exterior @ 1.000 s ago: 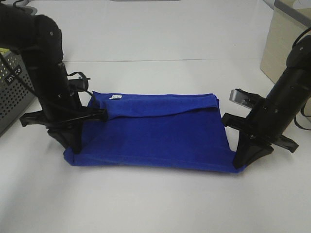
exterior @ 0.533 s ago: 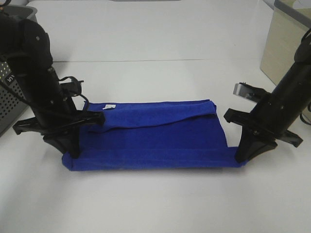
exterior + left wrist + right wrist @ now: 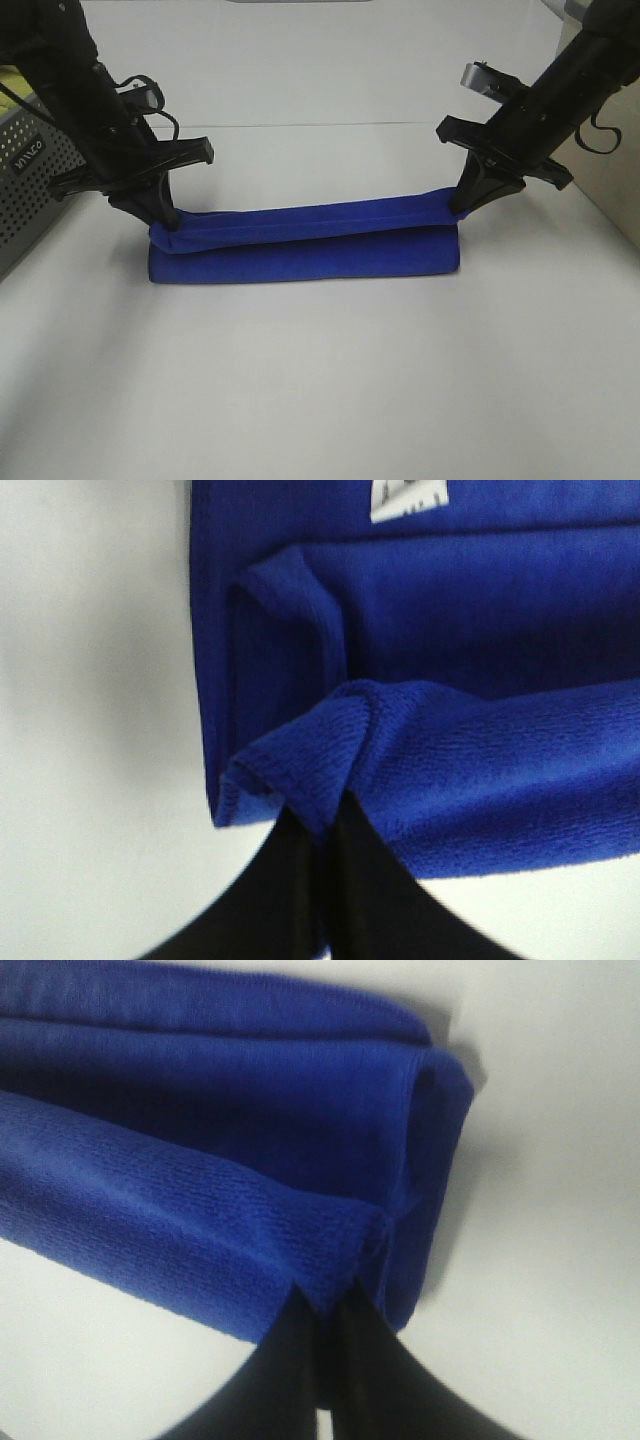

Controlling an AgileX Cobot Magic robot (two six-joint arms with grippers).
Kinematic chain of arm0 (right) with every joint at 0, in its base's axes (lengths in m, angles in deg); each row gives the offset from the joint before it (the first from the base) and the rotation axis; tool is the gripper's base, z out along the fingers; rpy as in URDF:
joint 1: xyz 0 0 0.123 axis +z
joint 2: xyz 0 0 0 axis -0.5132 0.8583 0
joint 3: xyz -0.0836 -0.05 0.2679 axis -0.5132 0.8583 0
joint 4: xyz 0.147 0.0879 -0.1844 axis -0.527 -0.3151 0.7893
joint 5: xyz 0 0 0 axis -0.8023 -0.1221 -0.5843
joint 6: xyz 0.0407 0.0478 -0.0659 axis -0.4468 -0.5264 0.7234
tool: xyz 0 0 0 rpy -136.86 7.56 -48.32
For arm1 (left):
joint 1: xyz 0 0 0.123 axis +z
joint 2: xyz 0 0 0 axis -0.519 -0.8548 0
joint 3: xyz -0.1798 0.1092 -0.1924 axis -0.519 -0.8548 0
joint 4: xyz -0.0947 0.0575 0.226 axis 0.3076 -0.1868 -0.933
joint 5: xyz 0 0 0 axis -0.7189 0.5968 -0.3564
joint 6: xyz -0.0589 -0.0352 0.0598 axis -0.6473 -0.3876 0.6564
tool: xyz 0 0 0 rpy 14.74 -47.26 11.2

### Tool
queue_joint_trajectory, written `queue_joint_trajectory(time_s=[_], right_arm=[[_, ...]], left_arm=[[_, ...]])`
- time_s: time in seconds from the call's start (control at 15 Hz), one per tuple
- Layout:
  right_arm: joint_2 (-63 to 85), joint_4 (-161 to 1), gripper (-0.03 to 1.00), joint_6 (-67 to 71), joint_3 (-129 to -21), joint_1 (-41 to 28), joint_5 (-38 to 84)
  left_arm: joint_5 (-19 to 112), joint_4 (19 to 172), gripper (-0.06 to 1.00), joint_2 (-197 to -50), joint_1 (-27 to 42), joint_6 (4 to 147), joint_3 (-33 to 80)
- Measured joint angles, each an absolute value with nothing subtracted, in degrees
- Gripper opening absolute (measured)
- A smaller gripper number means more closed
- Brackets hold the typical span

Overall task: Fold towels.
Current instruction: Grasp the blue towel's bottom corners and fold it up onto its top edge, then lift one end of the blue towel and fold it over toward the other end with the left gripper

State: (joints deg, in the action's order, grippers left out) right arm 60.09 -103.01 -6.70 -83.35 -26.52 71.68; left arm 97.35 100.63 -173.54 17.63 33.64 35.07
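Vs 1 s ago: both arms have carried the near edge of the towel [image 3: 300, 245] up & back toward its far edge, so the wide flat shape is now a narrow band lying across mid table [image 3: 320, 400]. Lengthwise fold prob nearly done; edge not yet laid down or let go. Left gripper [image 3: 165, 222] clenched on the towel's left corner, right gripper [image 3: 465, 205] clenched on its right corner. Wrist views show cloth pinched btwn closed fingers. Count: 1 towel, 1 white tag [image 3: 408, 498], 2 grippers.

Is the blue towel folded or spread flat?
Folded: the towel lies as a narrow layered strip, top edge pinched by left hand and right hand.
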Motion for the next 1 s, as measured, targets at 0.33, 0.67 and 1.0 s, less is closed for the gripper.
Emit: queue_joint_trajectory(time_s=[0.33,0.67,1.0], right_arm=[[68.46,-103.06,0.01,-6.7,-91.43,-26.52,71.56],[69.83,-103.87,0.23,-7.1,-91.54,-26.52,71.79],[69.49,-105.07,0.83,-7.1,-91.71,-26.58,75.34]], left_arm=[[92.19,100.86,0.01,-180.24,17.63,34.09,43.78],[93.17,100.86,0.18,-181.1,17.63,34.09,44.18],[94.2,97.48,0.81,-181.16,17.63,35.24,45.61]])
